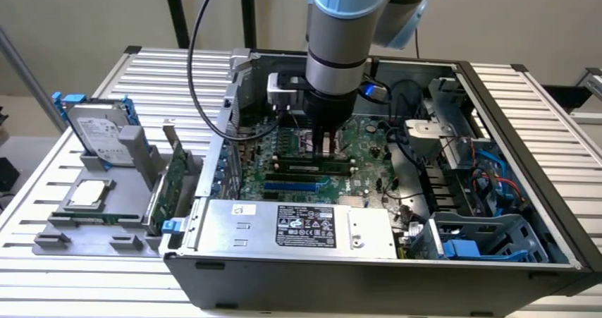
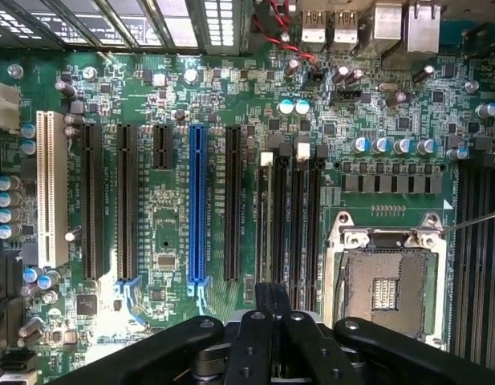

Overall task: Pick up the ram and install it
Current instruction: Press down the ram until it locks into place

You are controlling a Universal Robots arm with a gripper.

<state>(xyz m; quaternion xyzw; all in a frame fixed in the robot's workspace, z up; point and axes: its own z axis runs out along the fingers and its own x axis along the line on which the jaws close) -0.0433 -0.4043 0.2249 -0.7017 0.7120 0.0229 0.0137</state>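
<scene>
The claw (image 2: pixel 271 309) is clenched, its fingers pressed together over the green motherboard (image 2: pixel 175 224). In the exterior view, the long green ram stick (image 1: pixel 306 165) lies in a slot directly below the claw; judged inserted, seating unconfirmed. The wrist view adds the empty silver processor socket (image 2: pixel 385 281) beside the slots.

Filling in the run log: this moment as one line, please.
arm: inside open PC case | gripper: directly above ram | ram: edge-up on motherboard | seated: cannot tell
</scene>
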